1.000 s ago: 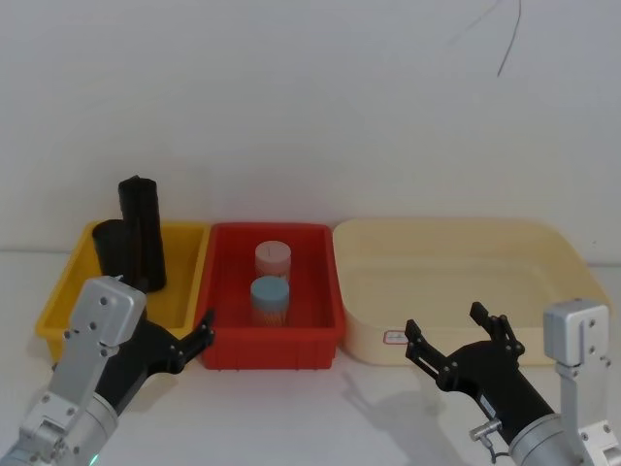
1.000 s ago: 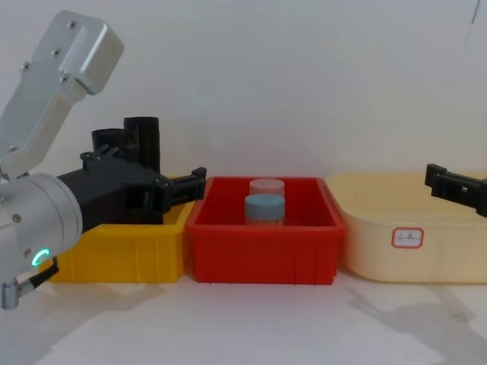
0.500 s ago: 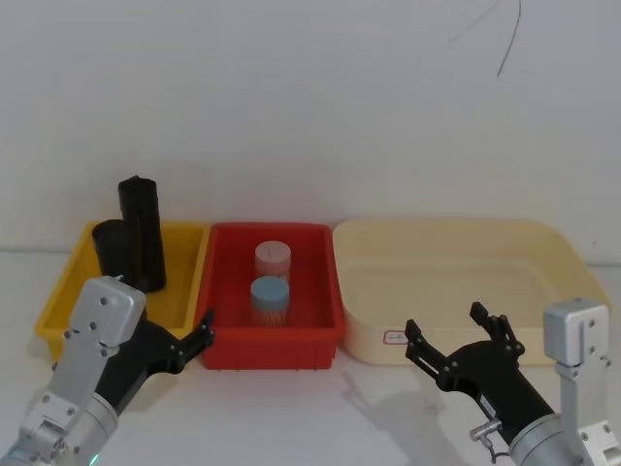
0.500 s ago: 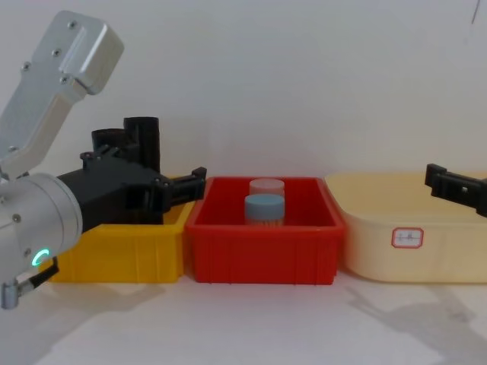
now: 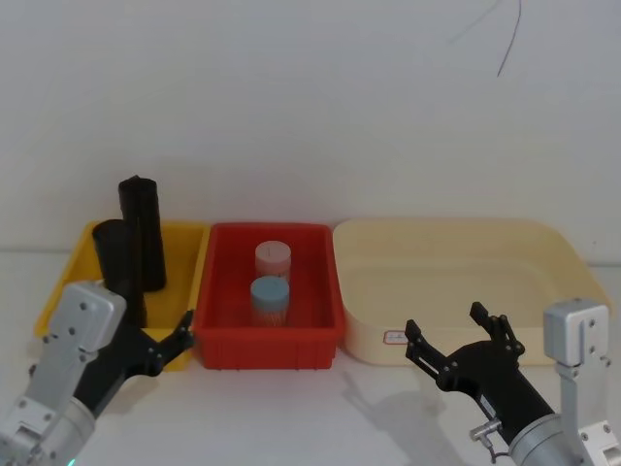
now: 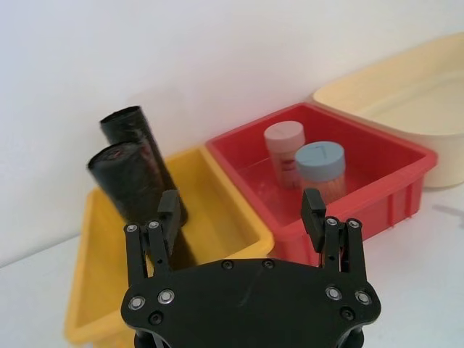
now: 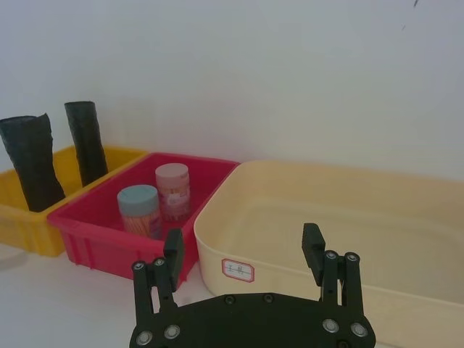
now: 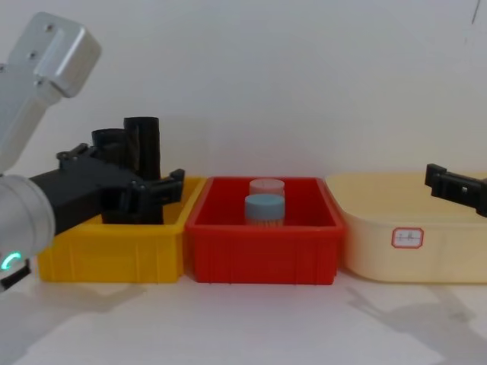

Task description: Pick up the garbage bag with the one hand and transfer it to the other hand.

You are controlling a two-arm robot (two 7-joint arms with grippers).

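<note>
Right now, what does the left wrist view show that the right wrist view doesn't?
Left wrist side: the left gripper, fingers open, facing the yellow bin, with the garbage bag close enough to see its crinkled top end.

Right wrist side: the right gripper, open, in front of the cream tub, plus the tub's white label and most of its inside.

Shared: the garbage bag and the taller black roll standing in the yellow bin, the red bin with the pink-lidded jar and blue-lidded jar, and part of the cream tub.
</note>
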